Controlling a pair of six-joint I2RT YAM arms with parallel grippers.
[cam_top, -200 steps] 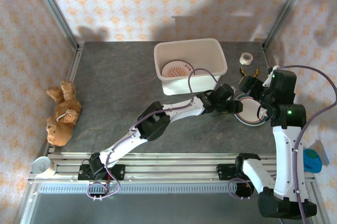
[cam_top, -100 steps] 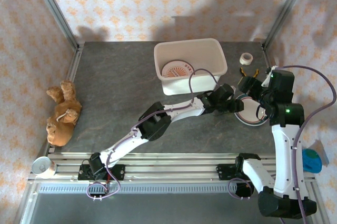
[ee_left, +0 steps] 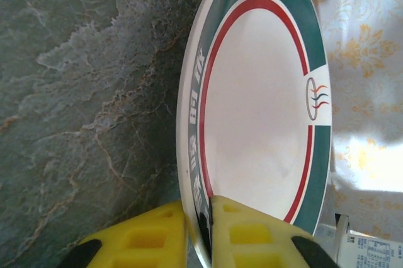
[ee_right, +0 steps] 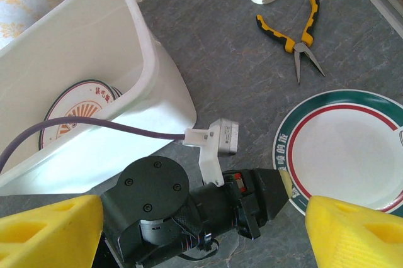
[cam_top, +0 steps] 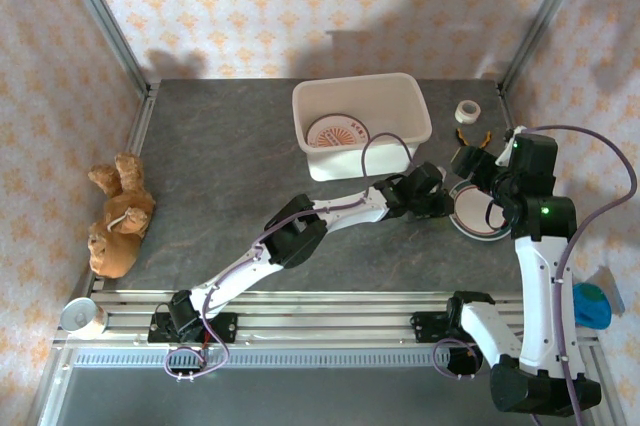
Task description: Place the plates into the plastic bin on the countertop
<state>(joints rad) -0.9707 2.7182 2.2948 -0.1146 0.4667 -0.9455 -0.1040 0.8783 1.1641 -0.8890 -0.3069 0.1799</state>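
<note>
A white plate point(ee_left: 264, 104) with a teal rim and a red ring lies at the right of the countertop point(cam_top: 220, 156). The same plate point(cam_top: 482, 212) sits below the bin's right end. My left gripper point(ee_left: 200, 208) is shut on the near-left rim of that plate point(ee_right: 349, 151), one yellow finger above it and one below. My right gripper point(ee_right: 201, 230) hangs open above the left wrist and the plate, holding nothing. The white plastic bin point(cam_top: 360, 86) stands at the back centre, and an orange-printed plate point(cam_top: 338, 132) lies inside it.
A white tape roll point(cam_top: 467, 111) and yellow-handled pliers point(cam_top: 468, 138) lie right of the bin. A teddy bear point(cam_top: 118, 216) rests at the left edge. Aluminium framing point(cam_top: 300, 301) runs along the front. Open countertop stretches left of the bin.
My left gripper's jaws have closed onto the plate's rim. The right arm has hardly moved and its gripper stays open.
</note>
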